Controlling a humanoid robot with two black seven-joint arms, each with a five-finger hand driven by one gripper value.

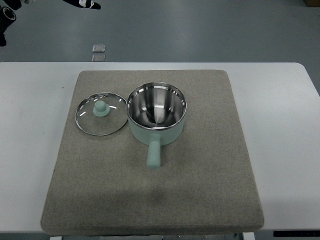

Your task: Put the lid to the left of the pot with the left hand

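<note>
A mint-green pot (156, 117) with a shiny steel inside stands uncovered near the middle of the grey mat (210, 170), its handle (154, 154) pointing toward the near edge. The glass lid (101, 114) with a metal rim and a mint-green knob (101, 108) lies flat on the mat just left of the pot, its rim touching or almost touching the pot's side. Only part of one robot hand shows in the top view.
The mat lies on a white table (285, 110). Beyond the table's far edge is grey floor with a small square plate (99, 48) and part of a robot hand at the top left corner.
</note>
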